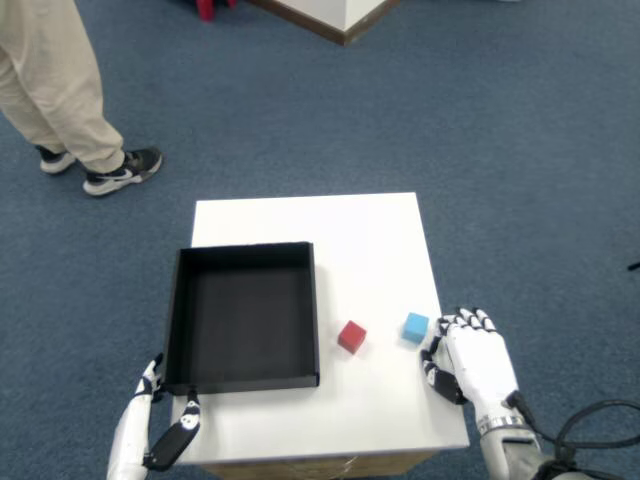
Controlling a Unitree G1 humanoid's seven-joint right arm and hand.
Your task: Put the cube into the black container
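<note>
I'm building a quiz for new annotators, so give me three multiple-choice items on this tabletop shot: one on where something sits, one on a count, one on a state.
1. Where is the red cube?
A. inside the black container
B. on the table between the black container and the blue cube
C. in the right hand

2. How many cubes are on the table?
A. one
B. two
C. four

3. What is the state of the black container?
A. empty
B. holding a cube
C. tipped on its side

Answers:
1 B: it lies on the white top, just right of the container wall and left of the blue cube.
2 B: one red and one blue.
3 A: only its dark floor shows, and the right hand beside the blue cube holds nothing.
</note>
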